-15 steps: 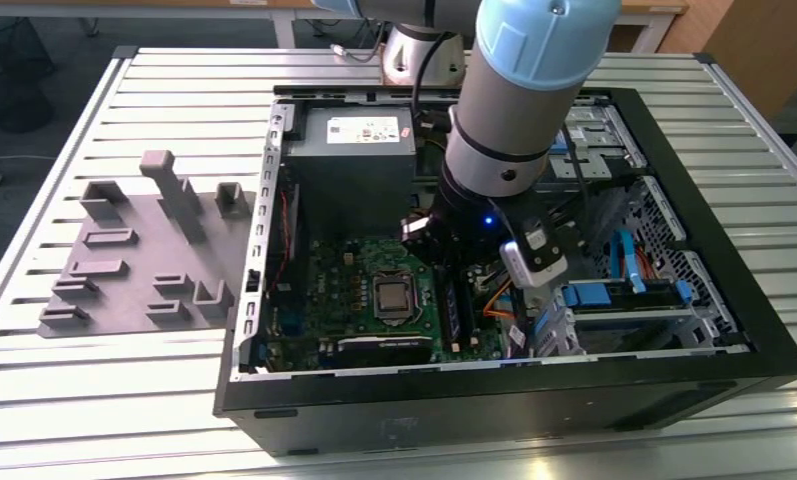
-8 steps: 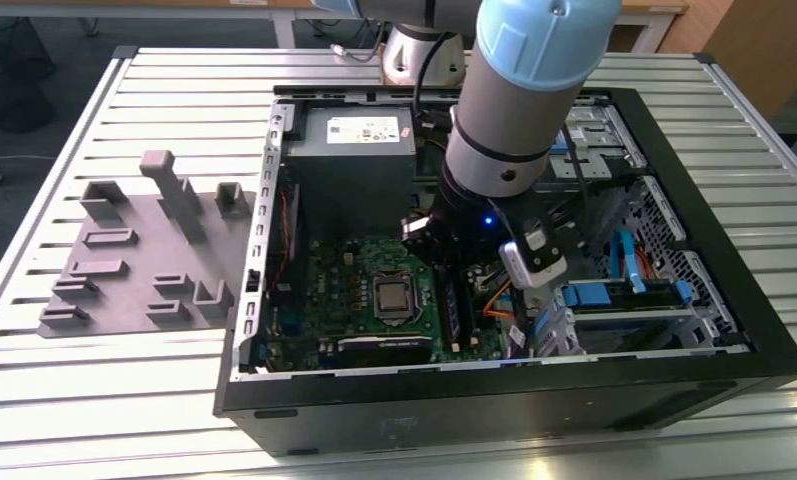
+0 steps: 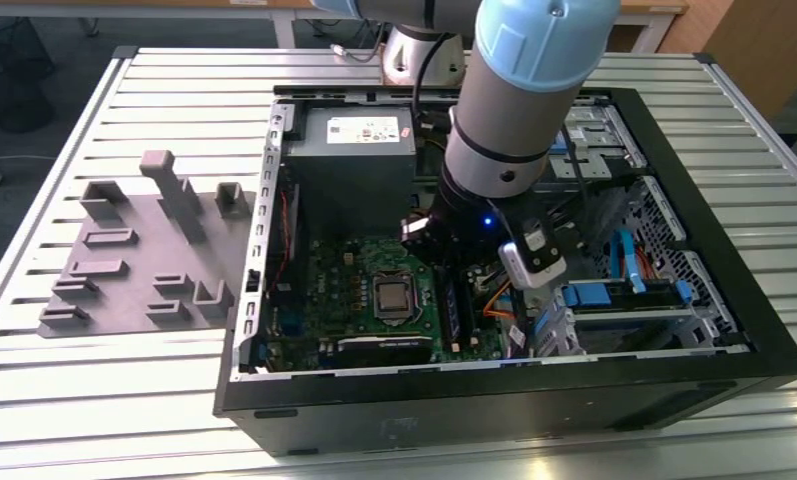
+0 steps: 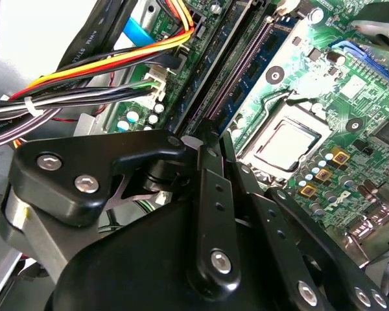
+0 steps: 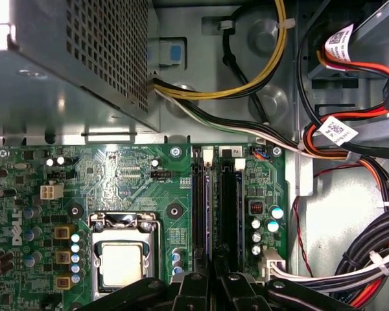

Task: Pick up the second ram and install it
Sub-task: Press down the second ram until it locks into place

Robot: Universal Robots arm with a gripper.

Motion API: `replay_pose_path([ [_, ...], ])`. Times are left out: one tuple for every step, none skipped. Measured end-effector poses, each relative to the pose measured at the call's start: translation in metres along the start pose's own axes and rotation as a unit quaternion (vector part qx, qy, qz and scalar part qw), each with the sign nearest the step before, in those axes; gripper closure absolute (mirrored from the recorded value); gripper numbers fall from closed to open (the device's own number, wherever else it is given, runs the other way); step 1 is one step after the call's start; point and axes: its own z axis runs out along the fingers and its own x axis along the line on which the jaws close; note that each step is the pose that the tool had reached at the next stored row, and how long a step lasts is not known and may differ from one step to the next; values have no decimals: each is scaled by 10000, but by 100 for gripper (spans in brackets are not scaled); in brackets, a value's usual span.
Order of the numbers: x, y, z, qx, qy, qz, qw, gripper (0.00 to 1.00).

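1. Exterior view: open computer case [image 3: 505, 395] holds the motherboard [image 3: 358, 290], power supply [image 3: 351, 150] and cables. The arm [image 3: 518, 120] reaches down into it.
2. Second wrist view: gripper [image 4: 211, 139] sits low over the black slots [image 4: 214, 71]. The second ram [image 4: 256, 68], a blue-green strip with dark chips, stands on edge just ahead of the fingertips.
3. First wrist view: its long axis runs along the slots [image 5: 230, 207], straight away from the gripper [image 5: 214, 262]. The fingers sit close together; can't tell if they clamp anything.
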Motion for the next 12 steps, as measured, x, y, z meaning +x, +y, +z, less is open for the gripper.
replay_pose_path([
  [0, 0, 1, 2, 0, -2, 10000, 86],
  [0, 0, 3, 3, 0, -3, 10000, 86],
  [0, 0, 6, 3, 0, -4, 10000, 86],
  [0, 0, 8, 4, 0, -5, 10000, 86],
  [0, 0, 11, 4, 0, -5, 10000, 86],
  [-1, 0, 16, 4, 1, -6, 10000, 86],
  [-1, 0, 20, 3, 1, -6, 10000, 86],
  [-1, 0, 25, 4, 1, -6, 10000, 86],
  [-1, 0, 27, 4, 1, -6, 10000, 86],
  [-1, 0, 27, 4, 1, -6, 10000, 86],
  [-1, -1, 27, 5, 1, -6, 10000, 86],
  [-1, -1, 27, 5, 1, -6, 10000, 86],
])
